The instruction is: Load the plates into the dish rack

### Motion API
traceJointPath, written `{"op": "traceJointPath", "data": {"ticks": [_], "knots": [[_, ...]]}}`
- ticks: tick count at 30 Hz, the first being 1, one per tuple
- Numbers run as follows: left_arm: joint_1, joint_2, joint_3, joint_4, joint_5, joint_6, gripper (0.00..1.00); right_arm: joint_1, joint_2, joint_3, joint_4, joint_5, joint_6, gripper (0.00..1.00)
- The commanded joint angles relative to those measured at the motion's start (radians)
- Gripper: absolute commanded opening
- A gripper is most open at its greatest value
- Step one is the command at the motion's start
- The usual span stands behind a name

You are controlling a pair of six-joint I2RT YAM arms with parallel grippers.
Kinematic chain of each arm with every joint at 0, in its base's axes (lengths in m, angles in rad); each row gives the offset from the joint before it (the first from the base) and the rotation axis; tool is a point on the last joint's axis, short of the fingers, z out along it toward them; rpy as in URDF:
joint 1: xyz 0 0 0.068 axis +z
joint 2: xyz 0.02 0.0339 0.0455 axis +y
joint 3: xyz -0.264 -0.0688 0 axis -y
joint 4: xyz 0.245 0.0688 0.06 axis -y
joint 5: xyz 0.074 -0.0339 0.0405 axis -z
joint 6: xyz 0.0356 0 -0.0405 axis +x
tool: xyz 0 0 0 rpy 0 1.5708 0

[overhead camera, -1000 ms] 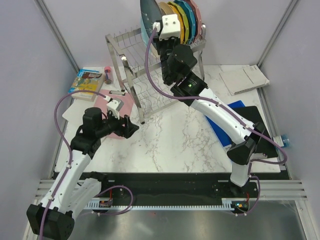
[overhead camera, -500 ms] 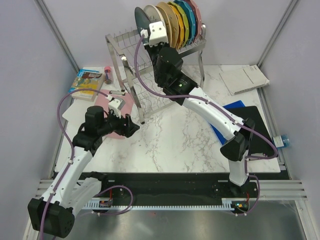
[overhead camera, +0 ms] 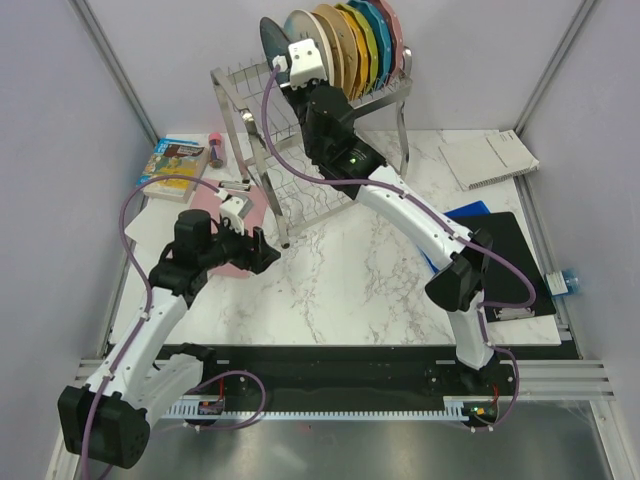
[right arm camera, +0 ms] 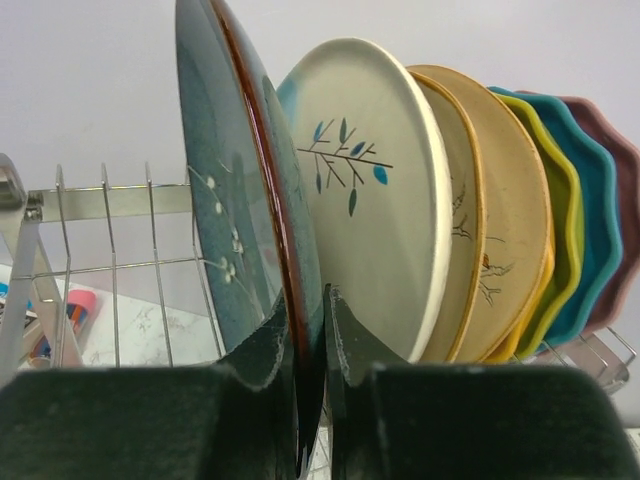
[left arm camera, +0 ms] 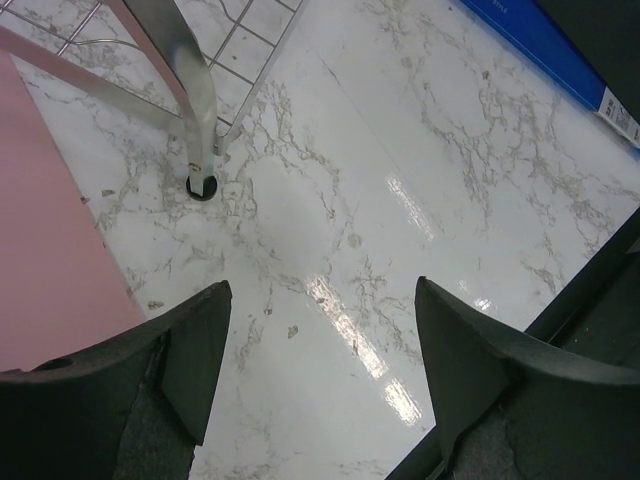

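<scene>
My right gripper is shut on the rim of the dark teal speckled plate, held upright over the top tier of the silver wire dish rack. In the top view this plate stands at the left end of the row. Beside it stand the half-blue, half-cream sprig plate and two cream-yellow bird plates, then plain yellow, teal and pink scalloped plates. My left gripper is open and empty, low over the marble near a rack leg.
A pink mat lies under the left arm. A book and a small tube lie at back left. A blue folder, a black mat and a grey pad lie on the right.
My right arm has carried the teal plate leftward along the rack's top tier and a little lower. My left arm has barely moved.
</scene>
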State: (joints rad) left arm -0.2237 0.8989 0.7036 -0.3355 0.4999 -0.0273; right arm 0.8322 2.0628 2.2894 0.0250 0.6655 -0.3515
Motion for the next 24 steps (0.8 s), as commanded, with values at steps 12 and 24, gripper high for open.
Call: {"op": "traceJointPath", "data": {"ticks": [12, 24], "knots": [[0.004, 0.026, 0.002, 0.084, 0.014, -0.057, 0.8, -0.016, -0.041, 0.071, 0.121, -0.058, 0.016, 0.45], [0.004, 0.04, 0.1, 0.179, -0.165, 0.01, 0.99, 0.013, -0.283, -0.077, 0.191, -0.011, -0.188, 0.98]]}}
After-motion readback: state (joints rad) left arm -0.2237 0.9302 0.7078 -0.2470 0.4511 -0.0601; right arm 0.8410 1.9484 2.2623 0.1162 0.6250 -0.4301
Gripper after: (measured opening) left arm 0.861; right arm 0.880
